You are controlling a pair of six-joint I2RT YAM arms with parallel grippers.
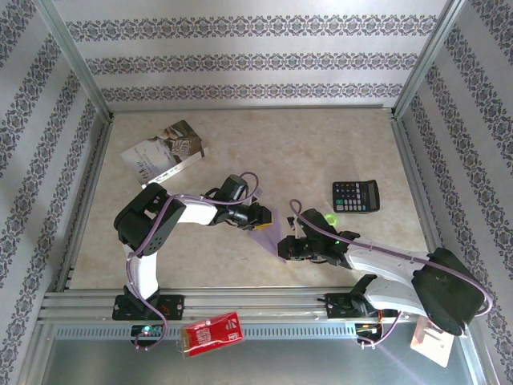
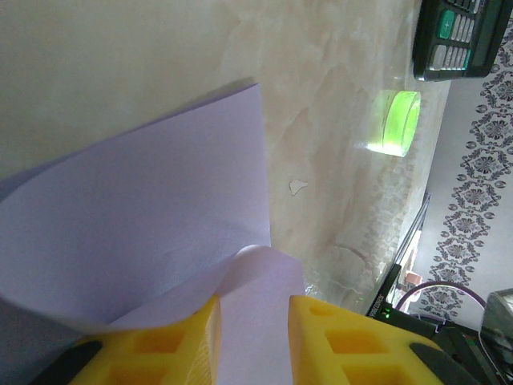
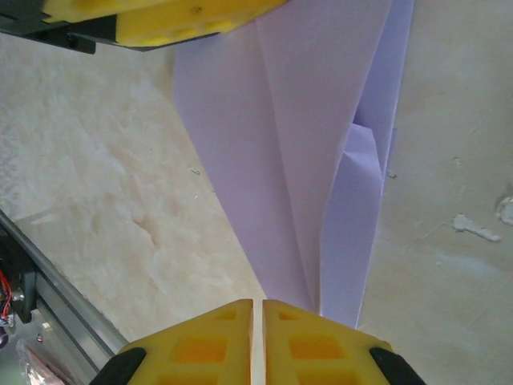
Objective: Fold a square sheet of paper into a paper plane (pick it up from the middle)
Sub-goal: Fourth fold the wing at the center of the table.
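1. Two grippers bracket the lilac sheet of paper (image 3: pixel 280 136), which lies folded on the table (image 3: pixel 96 200). Its long axis runs from my right gripper (image 3: pixel 257 309) toward my left gripper (image 2: pixel 252 313).
2. My right jaws are pressed together, with the sheet's narrow end just beside them. I can't tell whether it is pinched.
3. My left jaws stand narrowly apart, and the sheet's loose edge curls up between them.
4. Both my wrists sit low, angled inward toward each other.

Walls (image 1: pixel 256 60) on three sides — pale paper with grey floral bands. Tabletop (image 1: pixel 321 144) beige, marble-like, evenly lit, possibly from overhead. Silver metal posts (image 1: pixel 74 60) at the corners — slotted rail (image 1: pixel 264 303) along the near edge.
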